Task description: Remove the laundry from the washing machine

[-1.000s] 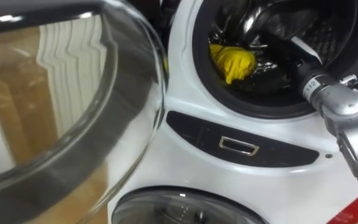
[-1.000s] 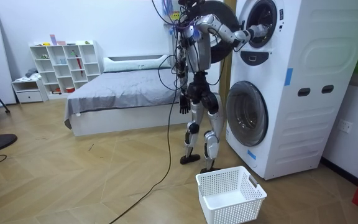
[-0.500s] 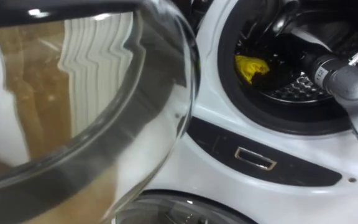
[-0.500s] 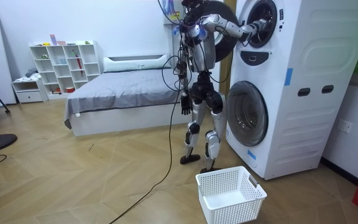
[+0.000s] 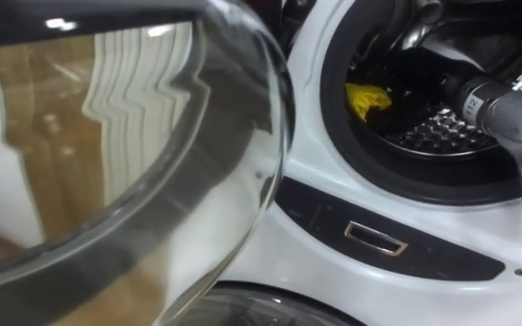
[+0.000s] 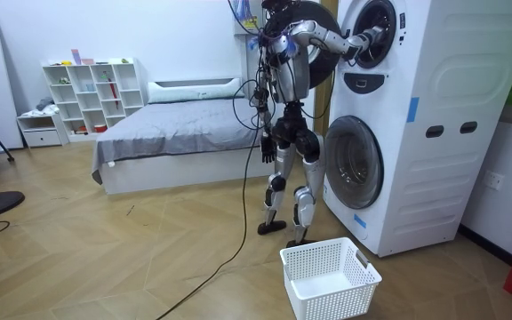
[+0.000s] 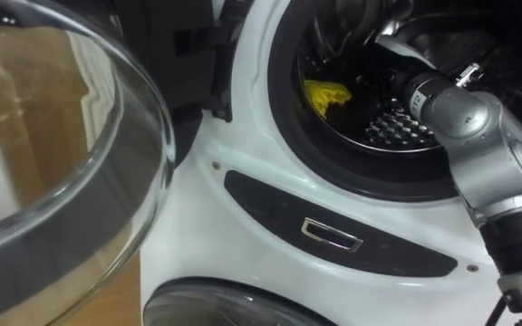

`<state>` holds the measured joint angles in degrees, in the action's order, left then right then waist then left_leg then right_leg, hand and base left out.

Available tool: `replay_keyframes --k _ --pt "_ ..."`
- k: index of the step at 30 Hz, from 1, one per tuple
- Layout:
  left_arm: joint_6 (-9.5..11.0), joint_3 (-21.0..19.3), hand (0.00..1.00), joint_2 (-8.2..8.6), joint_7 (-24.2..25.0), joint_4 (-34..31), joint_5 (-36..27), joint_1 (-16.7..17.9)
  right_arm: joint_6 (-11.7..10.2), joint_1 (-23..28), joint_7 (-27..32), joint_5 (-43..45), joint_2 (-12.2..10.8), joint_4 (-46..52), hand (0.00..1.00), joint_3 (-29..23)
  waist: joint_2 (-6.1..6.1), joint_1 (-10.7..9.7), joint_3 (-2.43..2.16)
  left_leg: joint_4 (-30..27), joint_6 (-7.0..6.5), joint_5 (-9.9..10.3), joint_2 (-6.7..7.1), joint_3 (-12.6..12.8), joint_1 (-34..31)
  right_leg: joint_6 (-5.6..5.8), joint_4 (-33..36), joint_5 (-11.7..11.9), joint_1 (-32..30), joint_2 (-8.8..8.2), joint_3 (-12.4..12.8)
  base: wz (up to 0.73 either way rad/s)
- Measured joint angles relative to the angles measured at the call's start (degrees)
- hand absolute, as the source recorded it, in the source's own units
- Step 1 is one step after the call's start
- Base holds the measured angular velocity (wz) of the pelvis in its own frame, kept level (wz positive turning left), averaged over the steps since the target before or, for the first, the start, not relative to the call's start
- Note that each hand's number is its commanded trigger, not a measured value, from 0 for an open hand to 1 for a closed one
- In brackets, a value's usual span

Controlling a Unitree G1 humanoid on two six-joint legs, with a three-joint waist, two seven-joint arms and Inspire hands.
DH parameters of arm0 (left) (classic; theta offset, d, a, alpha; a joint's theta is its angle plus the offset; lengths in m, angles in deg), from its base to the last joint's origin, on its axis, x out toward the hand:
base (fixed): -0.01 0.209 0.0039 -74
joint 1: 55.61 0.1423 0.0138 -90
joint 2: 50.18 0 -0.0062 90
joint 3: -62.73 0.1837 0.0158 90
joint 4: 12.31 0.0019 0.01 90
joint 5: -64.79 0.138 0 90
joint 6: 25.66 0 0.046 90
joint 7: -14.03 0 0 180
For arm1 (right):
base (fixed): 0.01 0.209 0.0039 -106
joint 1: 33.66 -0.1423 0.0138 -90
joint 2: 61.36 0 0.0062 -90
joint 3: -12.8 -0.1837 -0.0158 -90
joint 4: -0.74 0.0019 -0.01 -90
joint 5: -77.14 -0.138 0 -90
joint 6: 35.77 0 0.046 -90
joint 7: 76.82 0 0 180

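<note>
A yellow cloth (image 5: 367,98) lies inside the drum of the upper washing machine (image 5: 397,177), at the left of the round opening. My right arm (image 7: 456,118) reaches in from the right. Its hand (image 7: 381,74) is dark against the drum just right of the cloth, and its fingers are hidden there. The machine's glass door (image 5: 107,163) stands swung open on my left. In the room view I stand facing the stacked machines, with my left hand (image 6: 264,149) hanging at my side, fingers relaxed.
A white laundry basket (image 6: 330,277) sits on the floor by my feet, before the lower machine's shut door (image 6: 354,162). A dark control panel (image 5: 379,240) runs below the drum opening. Behind me are a bed (image 6: 176,133) and a white shelf (image 6: 96,93).
My head has shifted, so the whole eye view slid. My right arm has stretched deeper into the drum, and the yellow cloth now shows smaller, beside the hand.
</note>
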<state>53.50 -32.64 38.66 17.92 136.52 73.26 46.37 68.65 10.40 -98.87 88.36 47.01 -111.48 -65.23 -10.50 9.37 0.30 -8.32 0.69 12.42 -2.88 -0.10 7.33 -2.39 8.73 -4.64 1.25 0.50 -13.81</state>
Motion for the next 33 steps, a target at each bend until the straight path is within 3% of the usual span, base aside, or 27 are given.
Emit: replay_keyframes --k 6,9,10,12,14,17,20,26,29,33 --pt "0.4 0.0 0.0 0.25 -1.8 0.9 -0.6 0.5 0.2 3.5 4.3 0.1 0.5 10.2 1.0 -0.9 0.87 0.2 -0.25 -0.2 0.13 0.2 -0.42 1.4 -0.7 -0.14 0.4 0.1 -1.6 0.42 0.8 -0.11" --pt "1.1 -0.1 0.0 1.43 -3.8 0.9 -2.2 1.0 0.3 7.8 8.3 0.1 0.0 19.2 1.0 -3.5 2.12 -0.1 -0.41 0.2 0.13 0.3 -0.58 1.9 -0.8 -0.14 0.4 0.1 -2.0 0.6 1.2 -0.08" --pt "1.1 0.0 0.0 2.33 -4.5 0.8 -2.1 1.0 0.4 9.4 9.8 0.0 -0.4 22.4 1.0 -4.7 3.1 -0.2 -0.47 0.4 0.07 0.4 -0.59 2.1 -0.7 -0.13 0.4 0.1 -2.0 0.6 1.2 -0.07" --pt "1.5 0.0 0.0 3.46 -5.4 0.8 -2.2 1.4 0.5 12.2 12.1 0.0 -1.9 28.0 1.0 -6.5 4.54 -0.1 -0.6 0.7 0.05 0.4 -0.61 2.8 -0.4 -0.08 0.4 0.1 -2.1 0.66 1.7 -0.12" --pt "1.7 0.0 0.0 4.29 -6.8 1.1 -2.3 1.6 0.5 16.9 15.3 0.0 -5.0 34.5 1.0 -8.4 5.85 -0.3 -0.72 0.7 0.05 0.4 -0.64 3.3 -0.1 -0.01 0.4 0.0 -2.0 0.74 2.4 -0.14" --pt "2.3 0.0 0.0 5.27 -8.3 1.9 -4.1 1.7 0.4 22.5 17.9 -1.7 -8.8 40.5 1.0 -8.9 6.81 -1.5 -0.6 0.7 0.06 0.4 -0.7 4.2 0.2 0.02 0.3 0.0 -1.9 0.82 2.9 -0.09" --pt "2.8 -0.1 0.0 6.17 -9.0 2.7 -4.5 1.9 0.1 27.1 19.3 -4.5 -9.7 44.2 1.0 -9.5 7.23 -2.0 -0.4 0.7 0.15 1.0 -0.97 4.9 0.2 -0.02 0.4 0.0 -2.0 1.24 3.5 -0.1" --pt "2.7 -0.1 0.0 7.25 -9.9 3.2 -4.4 3.6 -0.8 30.4 19.3 -5.9 -10.2 50.2 1.0 -10.1 7.13 -3.8 -0.56 0.5 0.34 1.4 -1.38 5.6 0.3 -0.14 0.5 0.0 -2.1 1.72 4.4 -0.07" --pt "2.8 -0.1 0.0 7.34 -10.0 3.7 -4.5 4.0 -2.1 31.0 19.5 -7.1 -12.0 50.2 1.0 -11.1 7.1 -4.8 -0.58 0.4 0.33 1.4 -1.38 5.6 0.3 -0.22 1.0 -0.2 -2.4 1.65 4.4 0.0" --pt "3.0 -0.1 0.0 7.32 -10.0 4.3 -4.5 4.2 -3.1 33.7 19.6 -8.4 -12.4 50.3 1.0 -11.8 7.07 -5.3 -0.61 0.4 0.33 1.4 -1.37 5.6 0.3 -0.22 1.0 -0.2 -2.4 1.63 4.4 0.0"
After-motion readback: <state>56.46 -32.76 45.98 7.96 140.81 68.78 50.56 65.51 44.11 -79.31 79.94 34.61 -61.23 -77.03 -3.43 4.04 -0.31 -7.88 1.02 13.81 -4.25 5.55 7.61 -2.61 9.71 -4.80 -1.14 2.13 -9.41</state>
